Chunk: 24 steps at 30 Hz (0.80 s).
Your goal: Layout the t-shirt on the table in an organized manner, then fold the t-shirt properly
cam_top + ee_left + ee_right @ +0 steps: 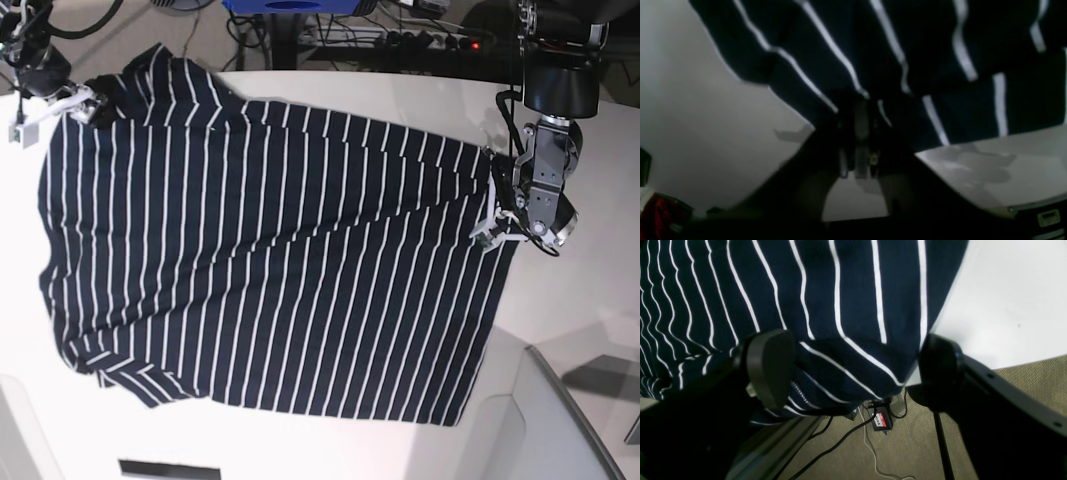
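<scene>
Left wrist view dim, left hand [858, 133] clenched on t-shirt [907, 50] hem (fingertips buried); right hand [853, 370] released.

No legible text or labels except on the black power adapter on the floor.

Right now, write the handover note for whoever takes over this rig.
Left hand: shut on the t-shirt, pinching its edge on the base view's right.
Right hand: open, straddling a shirt corner that hangs past the table edge, gripping nothing.
T-shirt: spread mostly flat across the white table, a few wrinkles, one sleeve rumpled near the front edge.
Done: rough layout.
Left: smooth and square it, then all the folds.
</scene>
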{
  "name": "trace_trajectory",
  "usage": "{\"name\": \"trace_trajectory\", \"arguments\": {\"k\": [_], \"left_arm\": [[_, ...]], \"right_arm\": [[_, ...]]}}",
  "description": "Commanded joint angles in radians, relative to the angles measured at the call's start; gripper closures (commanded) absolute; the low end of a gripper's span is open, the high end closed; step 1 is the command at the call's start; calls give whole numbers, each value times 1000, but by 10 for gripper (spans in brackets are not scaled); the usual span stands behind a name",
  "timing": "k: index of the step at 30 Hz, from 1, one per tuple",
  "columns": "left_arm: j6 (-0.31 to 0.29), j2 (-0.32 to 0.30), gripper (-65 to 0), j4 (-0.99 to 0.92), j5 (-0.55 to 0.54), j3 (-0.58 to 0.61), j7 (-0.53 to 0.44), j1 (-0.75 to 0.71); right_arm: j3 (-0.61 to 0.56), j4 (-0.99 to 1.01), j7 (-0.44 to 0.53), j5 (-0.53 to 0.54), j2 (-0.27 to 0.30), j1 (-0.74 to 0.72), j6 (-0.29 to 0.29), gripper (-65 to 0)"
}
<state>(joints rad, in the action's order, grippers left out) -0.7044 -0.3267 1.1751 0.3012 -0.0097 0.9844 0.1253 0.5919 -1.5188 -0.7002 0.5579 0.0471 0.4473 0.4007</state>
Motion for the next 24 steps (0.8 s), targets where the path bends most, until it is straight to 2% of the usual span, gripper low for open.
{"name": "trace_trajectory", "arguments": {"k": [1, 10, 17, 21, 24], "left_arm": [[6, -10, 0, 27, -1, -8, 0, 4], [6, -22, 0, 276, -1, -14, 9, -80], [6, -22, 0, 480, -1, -19, 8, -280], [6, -16, 0, 604, -1, -98, 4, -411], [6, -21, 0, 628, 0, -117, 1, -471]], "right_arm": [[4, -16, 15, 12, 12, 5, 2, -524], [4, -16, 15, 12, 12, 5, 2, -524], [4, -16, 15, 12, 12, 6, 2, -524], [4, -16, 15, 12, 12, 6, 2, -524], [4, -16, 15, 12, 12, 5, 2, -524]]}}
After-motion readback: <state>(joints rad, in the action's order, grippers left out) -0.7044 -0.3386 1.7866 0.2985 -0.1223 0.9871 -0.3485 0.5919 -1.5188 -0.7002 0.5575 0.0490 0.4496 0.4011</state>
